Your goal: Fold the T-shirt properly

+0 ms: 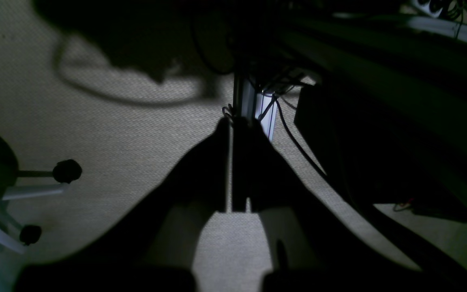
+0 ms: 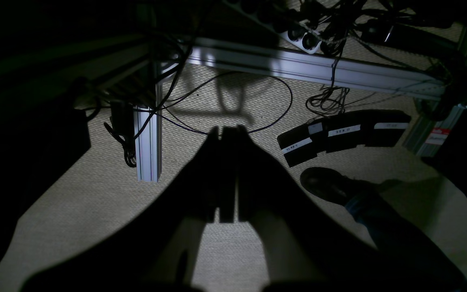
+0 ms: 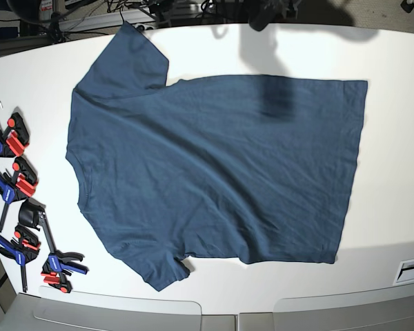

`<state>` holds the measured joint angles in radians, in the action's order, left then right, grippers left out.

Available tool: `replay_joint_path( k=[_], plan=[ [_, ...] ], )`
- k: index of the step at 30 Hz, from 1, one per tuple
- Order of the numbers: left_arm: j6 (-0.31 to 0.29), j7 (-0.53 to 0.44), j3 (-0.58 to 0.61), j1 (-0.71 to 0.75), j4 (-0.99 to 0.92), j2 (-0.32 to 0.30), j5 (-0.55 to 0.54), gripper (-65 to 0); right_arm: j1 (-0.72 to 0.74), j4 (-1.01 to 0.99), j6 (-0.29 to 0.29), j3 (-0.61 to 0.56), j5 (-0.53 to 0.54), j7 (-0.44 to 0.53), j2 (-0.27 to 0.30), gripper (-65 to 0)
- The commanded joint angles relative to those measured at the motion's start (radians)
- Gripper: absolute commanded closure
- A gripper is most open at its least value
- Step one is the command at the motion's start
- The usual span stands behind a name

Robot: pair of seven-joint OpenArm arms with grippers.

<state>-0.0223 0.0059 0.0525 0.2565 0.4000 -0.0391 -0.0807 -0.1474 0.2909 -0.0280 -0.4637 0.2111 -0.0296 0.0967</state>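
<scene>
The dark navy T-shirt (image 3: 214, 165) lies spread flat on the white table (image 3: 400, 62) in the base view, neck to the left, hem to the right, one sleeve at the top left and one at the bottom left. Neither gripper shows in the base view. In the left wrist view my left gripper (image 1: 232, 125) hangs over the carpeted floor, fingers pressed together and holding nothing. In the right wrist view my right gripper (image 2: 225, 132) is likewise shut and empty above the floor. The shirt shows in neither wrist view.
Several blue and red clamps (image 3: 17, 179) lie along the table's left edge. A white label (image 3: 410, 270) sits at the lower right. On the floor are a chair base (image 1: 35, 182), an aluminium leg (image 2: 148, 138), foot pedals (image 2: 339, 136), cables and a person's shoe (image 2: 326, 184).
</scene>
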Motion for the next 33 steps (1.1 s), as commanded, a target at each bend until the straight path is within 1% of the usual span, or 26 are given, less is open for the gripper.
replay_joint_path(
  k=[1, 17, 21, 23, 26, 29, 33],
  plan=[
    [0.004, -0.002, 0.001, 0.016, 0.010, 0.000, 0.002, 0.0, -0.002, 0.006, -0.010, 0.000, 0.002, 0.007, 0.003, 0.0],
    [0.004, -0.002, 0.001, 0.027, 0.028, 0.000, 0.002, 0.0, -0.003, 0.006, -0.010, 0.000, 0.002, 0.007, 0.003, 0.0],
    [0.004, -0.002, 0.001, 0.041, 0.027, -0.014, 0.001, 0.0, -0.018, 0.006, -0.010, 0.000, -0.004, 0.008, 0.003, 0.0],
    [0.003, -0.002, 0.001, 0.055, 0.027, -0.026, 0.001, 0.0, -0.035, 0.007, -0.010, 0.000, -0.043, 0.011, 0.012, 0.0],
    [0.003, -0.002, 0.001, 0.085, 0.039, -0.048, 0.001, 0.0, -0.074, 0.029, -0.010, 0.000, -0.090, 0.053, 0.029, 0.0],
    [0.003, -0.002, 0.001, 0.138, 0.087, -0.077, 0.001, 0.0, -0.129, 0.080, -0.010, 0.000, -0.089, 0.072, 0.056, 0.0],
    [0.004, -0.002, 0.001, 0.242, 0.204, -0.124, 0.001, 0.0, -0.219, 0.185, -0.010, 0.000, -0.089, 0.071, 0.103, 0.0]
  ],
)
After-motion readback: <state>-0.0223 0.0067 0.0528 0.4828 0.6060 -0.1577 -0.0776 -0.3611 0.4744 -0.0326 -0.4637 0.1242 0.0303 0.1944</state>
